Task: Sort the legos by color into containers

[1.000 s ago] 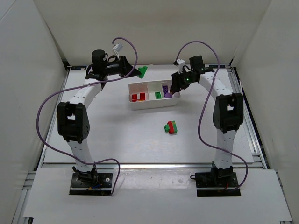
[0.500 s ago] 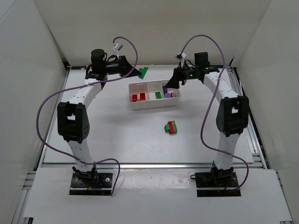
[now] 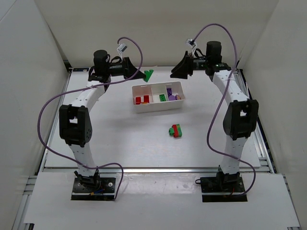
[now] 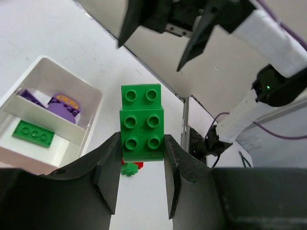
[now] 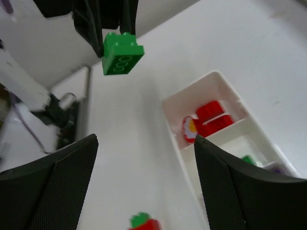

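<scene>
Your right gripper [image 3: 182, 71] has pulled back from the tray [image 3: 158, 108], jaws spread, purple brick [image 3: 176, 97] delivered; left gripper [image 4: 142, 143] pinches a green brick [image 4: 141, 127], likely next.

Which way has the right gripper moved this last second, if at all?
Yes. The right gripper has risen mostly straight up from the right compartment of the tray.
</scene>
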